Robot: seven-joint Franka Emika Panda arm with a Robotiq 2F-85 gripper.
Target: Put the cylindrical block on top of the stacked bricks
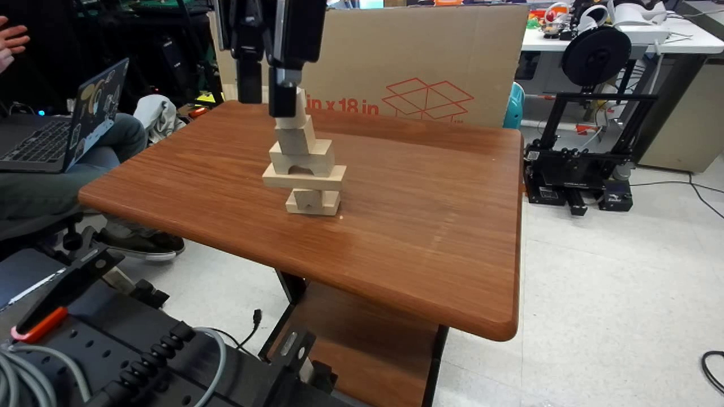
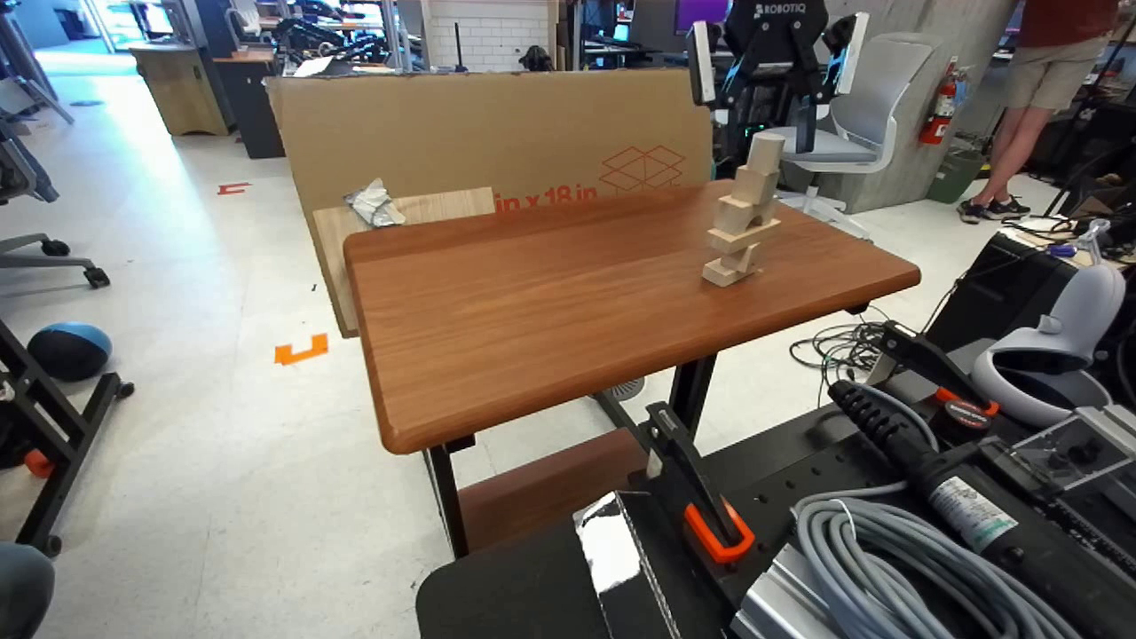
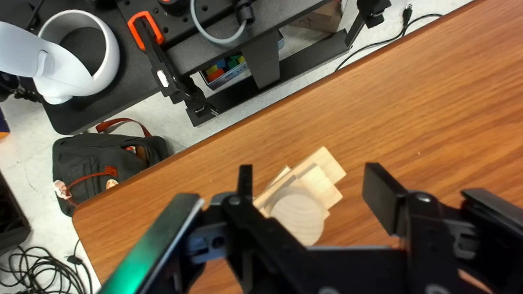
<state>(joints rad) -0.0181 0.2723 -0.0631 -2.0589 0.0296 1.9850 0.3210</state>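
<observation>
The placing looks done: your cylindrical block (image 2: pixel 765 153) stands on top of the stacked bricks (image 2: pixel 736 216), which rest on the surface (image 2: pixel 532 306). Your tool (image 3: pixel 309 182) is spread wide, holding nothing. All that seems left for you is lifting away without knocking anything down.

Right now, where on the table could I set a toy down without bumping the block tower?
In an exterior view, the table is bare between the stacked bricks and its edge at picture right, with the cardboard behind; there looks safest. It's crowded at the bricks: the cylindrical block sits on top, and the open end effector hovers close by.
</observation>
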